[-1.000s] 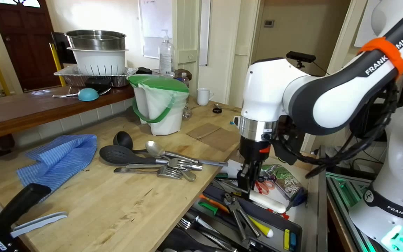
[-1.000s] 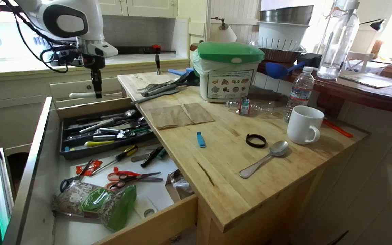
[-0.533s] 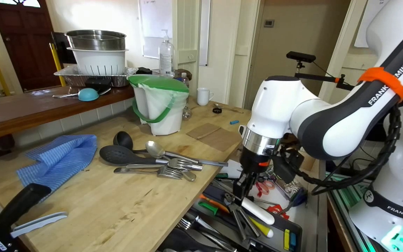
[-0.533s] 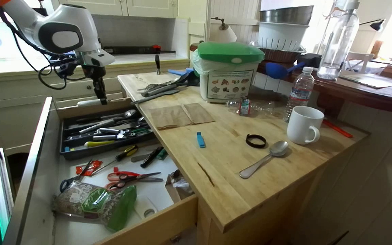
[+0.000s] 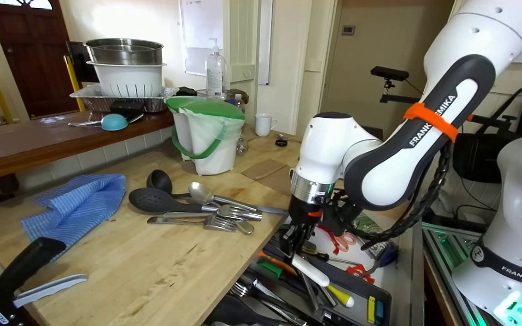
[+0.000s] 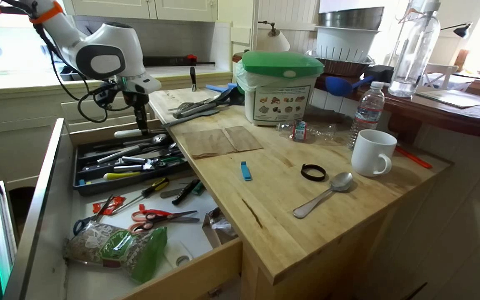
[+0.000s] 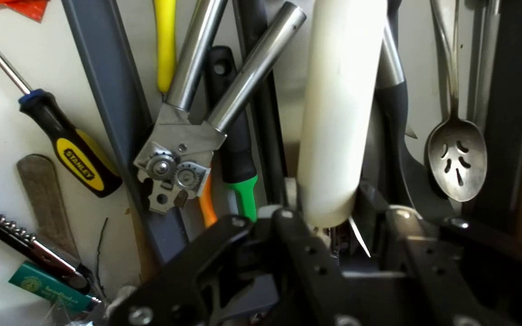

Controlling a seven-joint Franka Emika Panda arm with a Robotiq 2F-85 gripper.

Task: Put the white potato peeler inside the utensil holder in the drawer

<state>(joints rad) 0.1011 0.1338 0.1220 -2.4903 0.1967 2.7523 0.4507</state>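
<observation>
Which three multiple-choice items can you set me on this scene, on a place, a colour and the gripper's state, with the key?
1. Where does the yellow-and-black screwdriver lie?
A) on the countertop
B) in the drawer, outside the utensil holder
C) in the mug

2. What colour is the bucket lid?
A) green
B) red
C) blue

3. How does the gripper stand?
A) open
B) shut on nothing
C) shut on the white potato peeler

1 B: the wrist view shows it beyond the utensil holder's wall.
2 A: both exterior views show it green.
3 C: the wrist view shows one end pinched, the rest sticking out.
</observation>
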